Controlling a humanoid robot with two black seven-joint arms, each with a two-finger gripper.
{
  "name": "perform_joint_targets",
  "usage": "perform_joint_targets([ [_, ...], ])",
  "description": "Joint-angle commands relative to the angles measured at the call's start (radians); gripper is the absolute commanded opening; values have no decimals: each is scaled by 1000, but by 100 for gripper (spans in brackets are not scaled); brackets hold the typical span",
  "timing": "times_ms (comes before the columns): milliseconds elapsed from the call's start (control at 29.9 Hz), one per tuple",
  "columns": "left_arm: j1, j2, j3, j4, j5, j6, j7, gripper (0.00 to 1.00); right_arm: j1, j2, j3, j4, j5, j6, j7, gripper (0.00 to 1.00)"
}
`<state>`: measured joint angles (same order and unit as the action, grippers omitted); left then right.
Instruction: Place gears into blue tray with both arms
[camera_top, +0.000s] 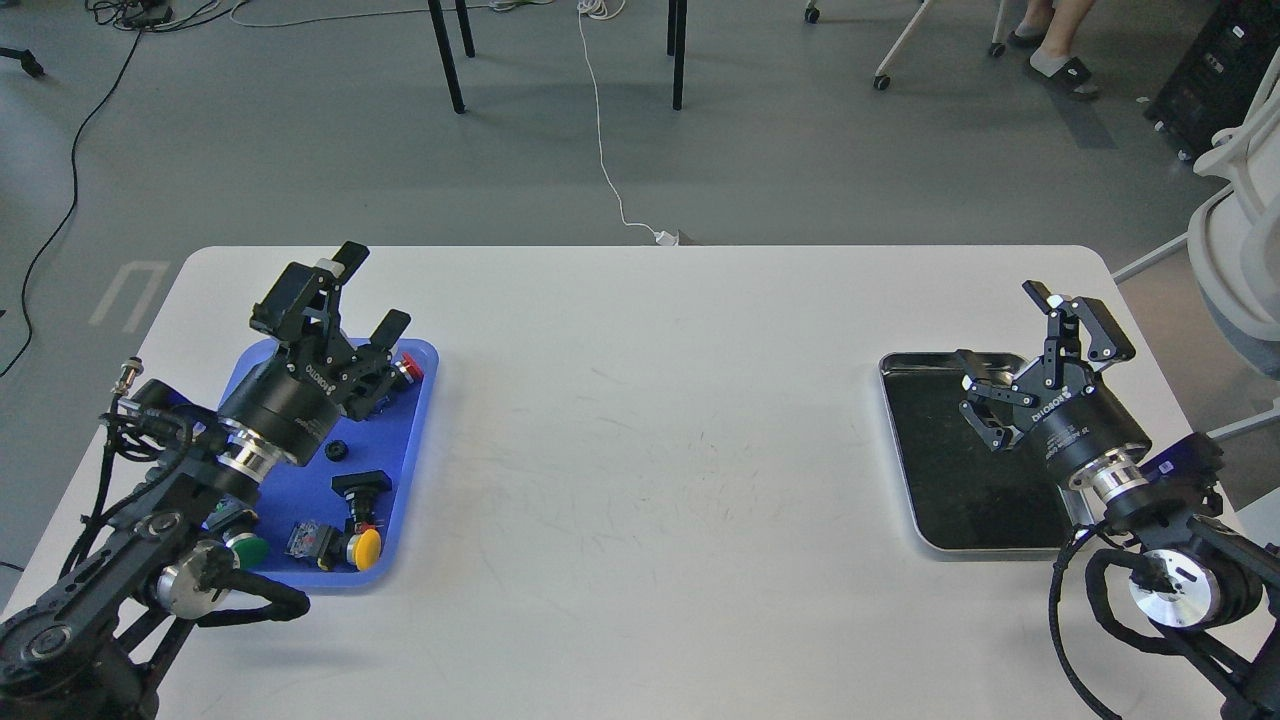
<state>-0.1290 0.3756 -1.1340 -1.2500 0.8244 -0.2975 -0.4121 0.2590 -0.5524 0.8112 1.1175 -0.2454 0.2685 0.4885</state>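
The blue tray (418, 420) lies at the table's left. One small black gear (337, 451) rests on its floor near the middle. My left gripper (366, 292) hovers over the tray's far end, pointing up and away, open with nothing between its fingers; its body hides part of the tray floor. On the right, my right gripper (1000, 325) hangs over the far right part of the silver tray (950, 490), open and empty.
Push-button switches lie in the blue tray: a red cap (408, 367), a black one (360, 485), a yellow cap (366, 546), a green cap (247, 551). The silver tray's black liner holds nothing. Chair legs and cables are on the floor beyond the table.
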Motion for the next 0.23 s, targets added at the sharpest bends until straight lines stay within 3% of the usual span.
perform_joint_targets([
  [0,31,-38,-35,4,-37,-17,7,98,-1,0,2,15,0,1,0,99],
  [201,46,-47,-44,4,-39,-18,9,98,-7,0,-1,53,2,8,0,99],
])
